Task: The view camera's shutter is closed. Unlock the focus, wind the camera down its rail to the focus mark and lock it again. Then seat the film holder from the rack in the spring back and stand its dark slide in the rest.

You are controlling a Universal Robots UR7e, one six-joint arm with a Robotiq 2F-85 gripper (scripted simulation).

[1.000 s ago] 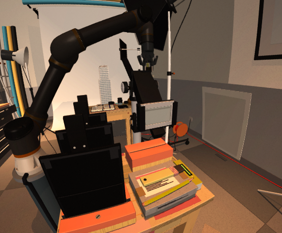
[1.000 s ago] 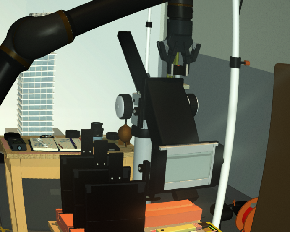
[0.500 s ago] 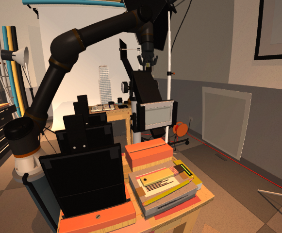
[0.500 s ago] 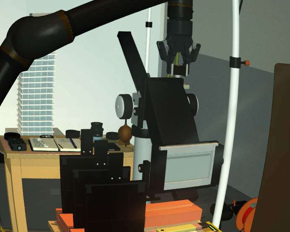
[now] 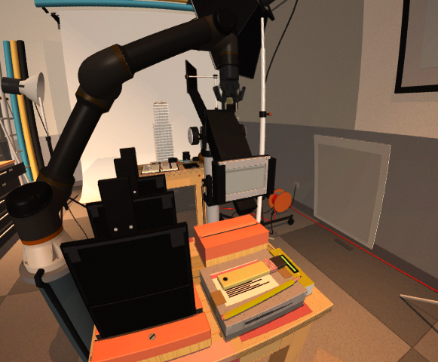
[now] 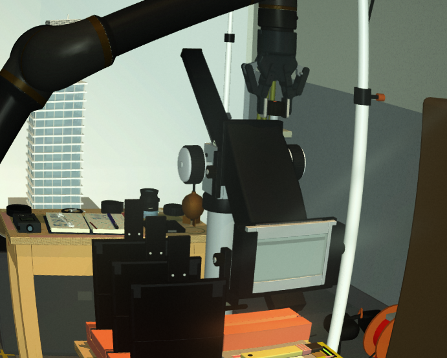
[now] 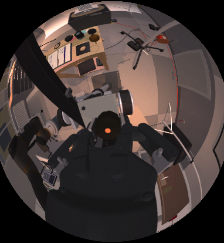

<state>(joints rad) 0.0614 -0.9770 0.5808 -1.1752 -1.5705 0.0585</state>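
Note:
A small black knob [image 6: 277,106] with an orange dot on its face [image 7: 107,130] sits at the top of the view camera, and my gripper [image 6: 277,107] is closed on it from above. The view camera [image 5: 230,150] slopes down its black rail [image 6: 202,84] on a white column [image 5: 211,187]. Its spring back [image 6: 289,253], a pale framed panel, faces the table. Round wheels [image 6: 191,163] stick out on both sides of the camera. Film holders [image 5: 133,269] stand in an orange rack [image 5: 152,339] on the near table. An orange block with a slot [image 5: 230,235] stands to the right of them.
A grey box with a yellow ruler and card [image 5: 256,290] lies on the near table. A white light-stand pole [image 6: 356,167] rises just right of the camera. A wooden bench [image 6: 84,231] with notebooks and lens caps stands behind. An orange cable reel [image 5: 280,200] lies on the floor.

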